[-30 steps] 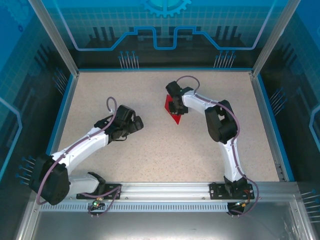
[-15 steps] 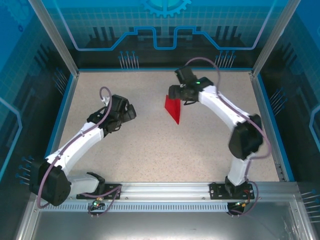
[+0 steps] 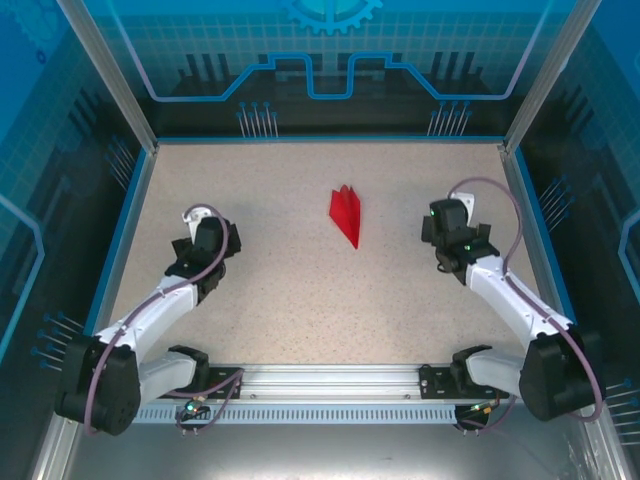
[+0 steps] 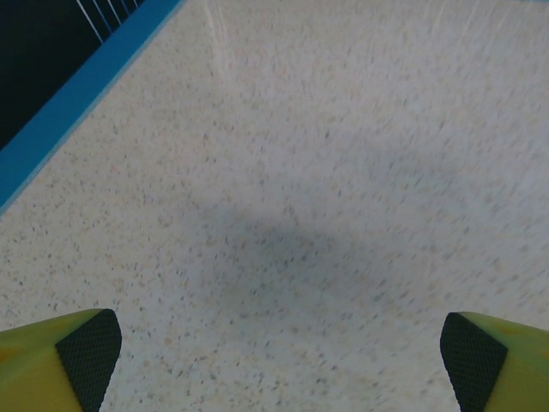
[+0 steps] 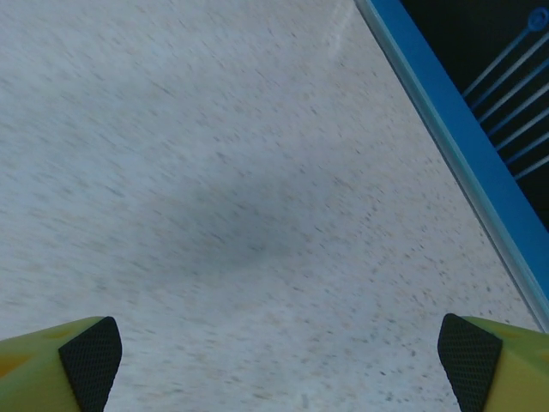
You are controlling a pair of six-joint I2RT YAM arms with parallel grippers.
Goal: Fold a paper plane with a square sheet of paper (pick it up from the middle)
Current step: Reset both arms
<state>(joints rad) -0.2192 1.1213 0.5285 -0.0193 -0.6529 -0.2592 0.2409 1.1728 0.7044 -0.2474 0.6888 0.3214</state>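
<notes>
The square sheet of paper lies folded as a small red paper plane point(image 3: 346, 214), a narrow dart with a raised centre crease, its point towards the near side, on the speckled table in the top view. Nothing touches it. My left gripper point(image 3: 199, 222) is well to its left and stands open; in the left wrist view its gripper point(image 4: 281, 365) has its fingertips point(image 4: 86, 356) wide apart over bare table. My right gripper point(image 3: 445, 222) is off to the plane's right, also open, and the right wrist view shows its gripper point(image 5: 281, 365) with nothing between the pads point(image 5: 470, 356).
A blue rim point(image 3: 122, 240) borders the table on the left, back and right; it runs close to the left gripper point(image 4: 77, 94) and the right gripper point(image 5: 455, 146). Dark, blue-patterned enclosure walls stand beyond it. The arms' bases sit on a metal rail point(image 3: 330, 380) at the near edge.
The right gripper opened, let go of the red plane and drew back to the right. The left arm pulled back to the left. The plane stays where it was set down.
</notes>
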